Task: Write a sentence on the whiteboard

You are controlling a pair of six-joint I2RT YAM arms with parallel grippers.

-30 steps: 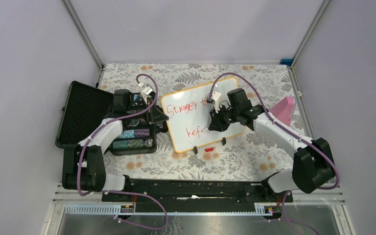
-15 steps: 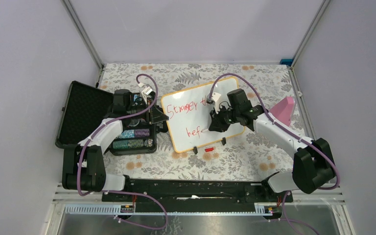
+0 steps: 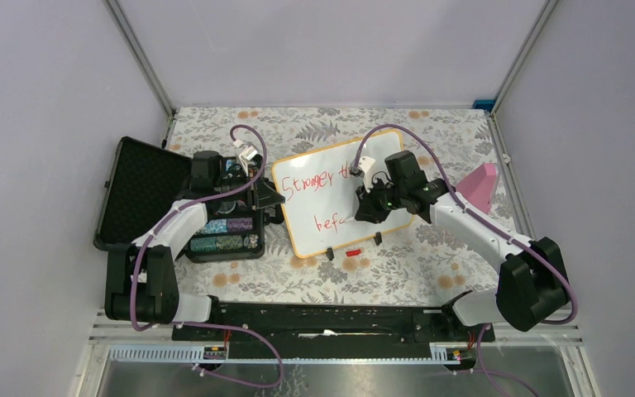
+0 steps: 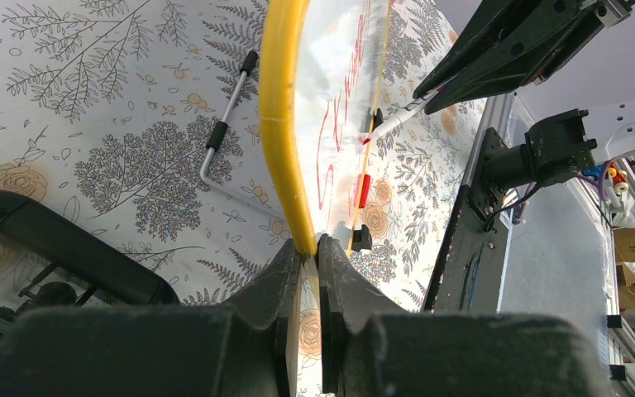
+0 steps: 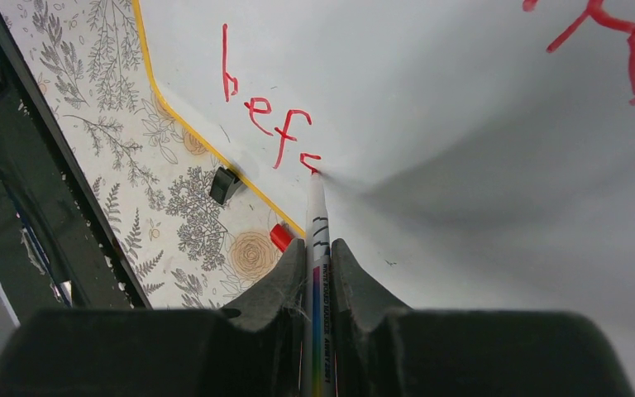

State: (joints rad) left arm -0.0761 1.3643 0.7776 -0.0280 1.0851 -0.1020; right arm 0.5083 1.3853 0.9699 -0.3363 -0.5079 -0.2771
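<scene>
Open black case (image 3: pixel 145 194) sits at the table's (image 3: pixel 314 124) 9 o'clock edge. Left gripper (image 4: pixel 307 248) clenched on the whiteboard (image 3: pixel 310 207) frame, 9 o'clock side. Board mid-table, skewed. Right gripper (image 5: pixel 317 246) grasps marker (image 5: pixel 317 207), tip on the board beside red "bef". Red cap (image 3: pixel 352 251) just off the board's 6 o'clock edge. Bare table toward 12. Pink block (image 3: pixel 481 186) near the 3 o'clock edge.

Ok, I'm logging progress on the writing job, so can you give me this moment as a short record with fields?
left hand: shut on the frame edge of the whiteboard
right hand: shut on the marker, tip touching the whiteboard
writing: red; "Stronger" on top, the rest hidden by the arm; "bef" below, next letter begun
red cap: on the table, beside the whiteboard's near edge
black case: open, left of the whiteboard
</scene>
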